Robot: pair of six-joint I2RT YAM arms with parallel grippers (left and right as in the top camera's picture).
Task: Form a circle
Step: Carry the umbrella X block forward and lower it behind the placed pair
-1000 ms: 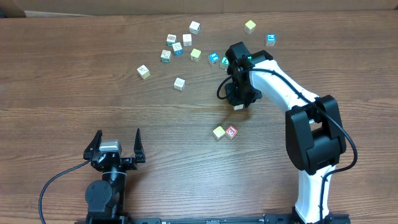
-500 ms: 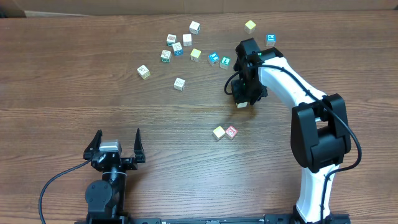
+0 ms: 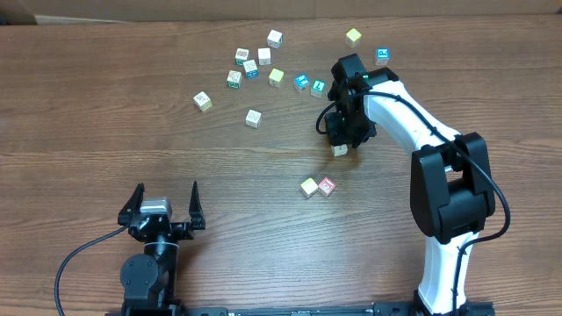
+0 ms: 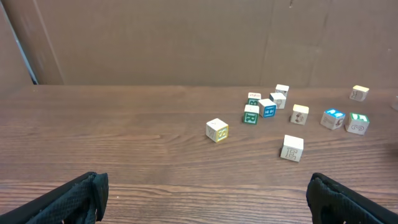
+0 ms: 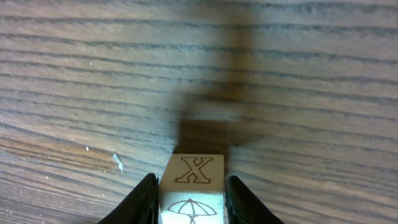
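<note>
**Right fingers clamped on X cube, short of the two-cube clump**

The right gripper (image 3: 340, 143) hung over the table (image 3: 105, 132) with its fingers (image 5: 144, 198) pressed against opposite sides of one pale cube. This X cube (image 5: 194, 171) showed a printed X on one face and an umbrella outline on the face next to it. In the right wrist view a dark shadow lay on the wood just past the cube's far edge. Whether the cube touched the table could not be told.

The circle (image 3: 317, 186) was so far a clump of two. A cream cube (image 3: 308, 186) and a pink-red marked cube (image 3: 327, 185) sat side by side, touching or nearly so. They lay near the right fingers, on the side toward the arm bases and a little toward the left arm. They were clearly apart from the held cube.

The left gripper (image 3: 163, 204) hung well above the table with its fingers (image 4: 74, 196) spread wide and nothing between them. Well ahead of those fingers, and off to their right, lay a loose scatter of printed cubes (image 4: 267, 107). Two blue and teal cubes (image 3: 309, 84) sat just beyond the right fingers. A yellow cube (image 3: 353, 36) lay farther out.
</note>
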